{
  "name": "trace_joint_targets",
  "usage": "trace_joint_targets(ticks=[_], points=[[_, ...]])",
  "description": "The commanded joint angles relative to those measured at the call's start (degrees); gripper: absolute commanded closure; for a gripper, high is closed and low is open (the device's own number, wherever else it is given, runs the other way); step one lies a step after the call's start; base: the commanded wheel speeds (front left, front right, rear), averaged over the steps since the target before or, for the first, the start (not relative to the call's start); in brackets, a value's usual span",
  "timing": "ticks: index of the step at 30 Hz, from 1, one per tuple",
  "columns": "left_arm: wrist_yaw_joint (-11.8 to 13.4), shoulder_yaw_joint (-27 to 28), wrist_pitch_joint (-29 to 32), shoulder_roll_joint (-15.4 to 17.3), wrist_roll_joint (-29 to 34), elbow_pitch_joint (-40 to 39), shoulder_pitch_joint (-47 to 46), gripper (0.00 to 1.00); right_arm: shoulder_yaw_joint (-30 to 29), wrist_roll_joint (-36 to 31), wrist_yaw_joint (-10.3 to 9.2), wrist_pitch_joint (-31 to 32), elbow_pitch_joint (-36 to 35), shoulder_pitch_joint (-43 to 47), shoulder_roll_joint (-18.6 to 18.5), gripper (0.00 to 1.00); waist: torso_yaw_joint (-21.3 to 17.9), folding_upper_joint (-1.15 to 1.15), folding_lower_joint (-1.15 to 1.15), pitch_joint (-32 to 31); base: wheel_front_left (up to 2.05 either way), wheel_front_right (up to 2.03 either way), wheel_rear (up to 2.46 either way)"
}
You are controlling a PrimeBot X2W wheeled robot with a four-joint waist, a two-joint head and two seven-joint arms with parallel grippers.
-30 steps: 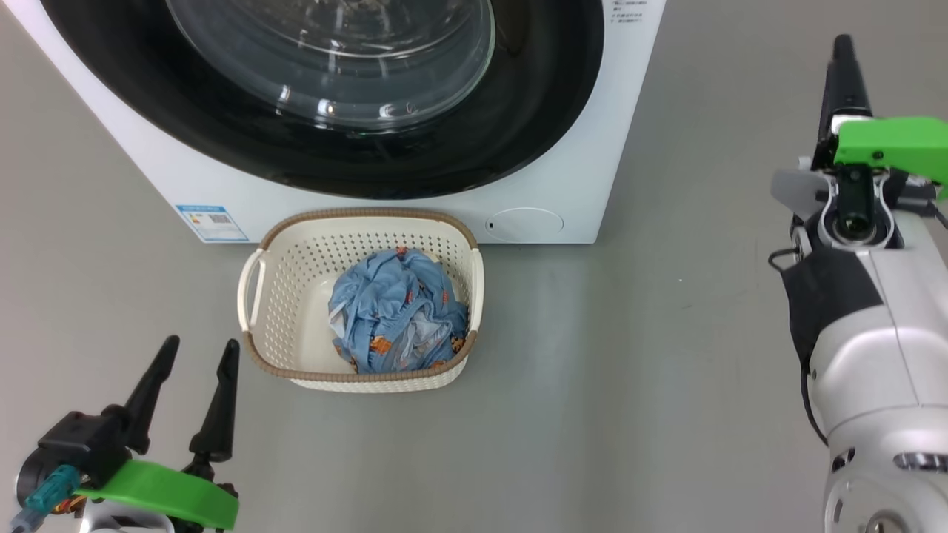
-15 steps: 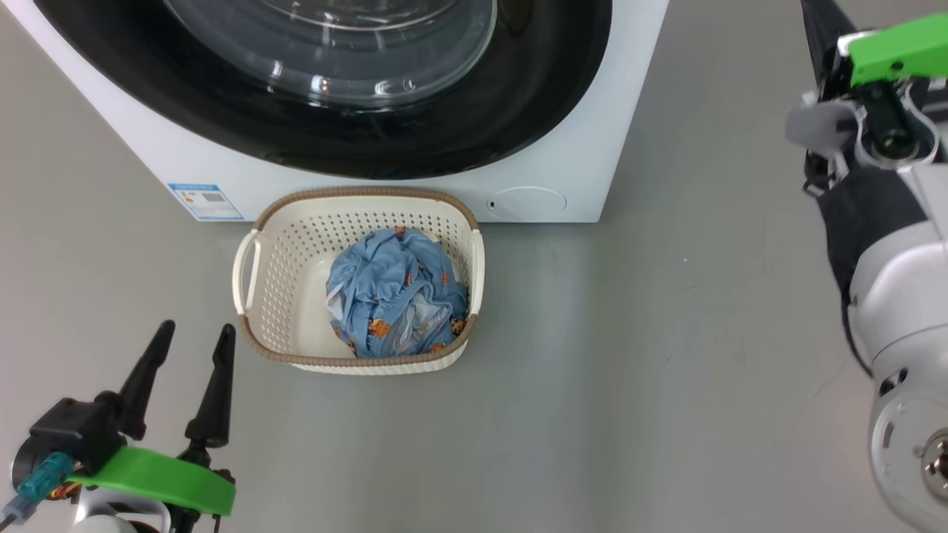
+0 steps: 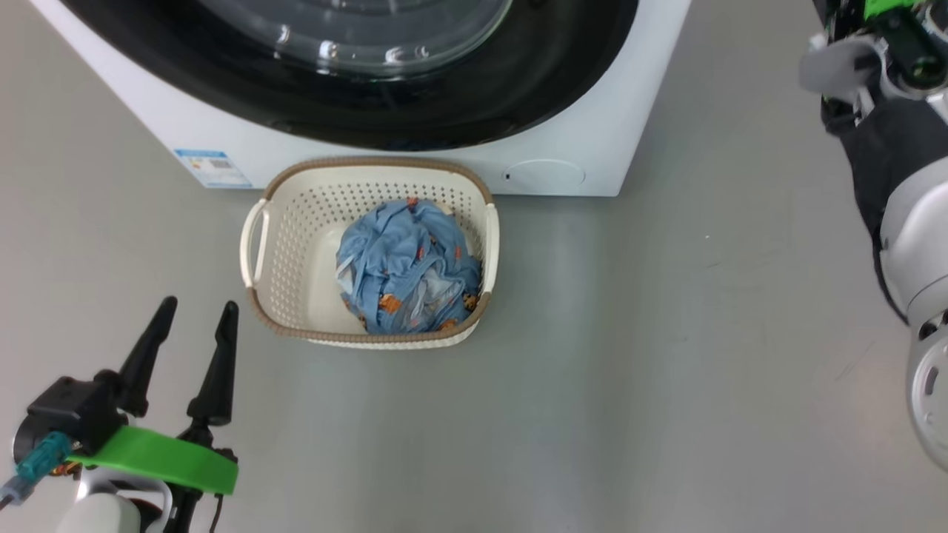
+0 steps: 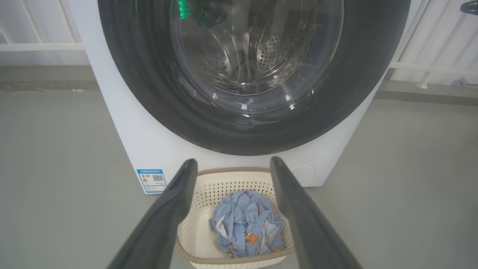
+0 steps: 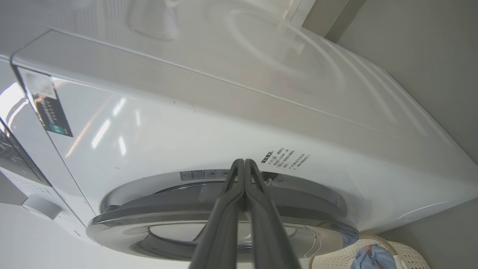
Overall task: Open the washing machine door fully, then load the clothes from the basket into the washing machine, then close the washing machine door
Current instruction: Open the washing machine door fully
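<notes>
1. Washing machine door point(image 4: 254, 123) stands ajar; your right gripper point(image 5: 244, 164), fingers pressed together, has risen toward its upper right rim.
2. Left gripper point(image 3: 200, 305) waits spread, near-left of the basket point(image 3: 370, 161) holding the clothes point(image 3: 407, 266).
3. Expect the opening pull next.

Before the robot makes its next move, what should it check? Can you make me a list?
1. The washing machine door is open: only partly, it is ajar.
2. The right tool points toward the door's edge: ok, and it is shut.
3. The right tool touches the door: cannot tell.
4. The left tool is open and empty: ok.
5. The clothes lie in the basket: ok.
</notes>
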Motion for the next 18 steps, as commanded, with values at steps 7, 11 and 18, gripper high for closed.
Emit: trace_joint_targets(ticks=[7, 11, 18], points=[[-0.09, 1.66, -0.36, 1.73, -1.39, -1.86, -3.24, 0.00, 0.54, -1.87, 0.10, 0.96, 0.05, -4.92, 1.44, 1.00, 2.13, 0.00, 0.00, 2.85, 0.00, 0.00, 0.00], [-0.09, 1.62, -0.36, 1.64, -1.56, -2.02, -3.50, 0.00, 0.61, -2.39, 0.10, 1.45, 0.32, -5.61, 2.01, 1.00, 2.53, 0.00, 0.00, 3.58, 0.00, 0.00, 0.00], [-0.09, 1.58, -0.36, 1.48, -1.90, -2.17, -4.05, 0.00, 0.60, -3.06, 0.10, 1.74, 0.53, -6.42, 2.90, 1.00, 3.07, 0.00, 0.00, 4.85, 0.00, 0.00, 0.00]])
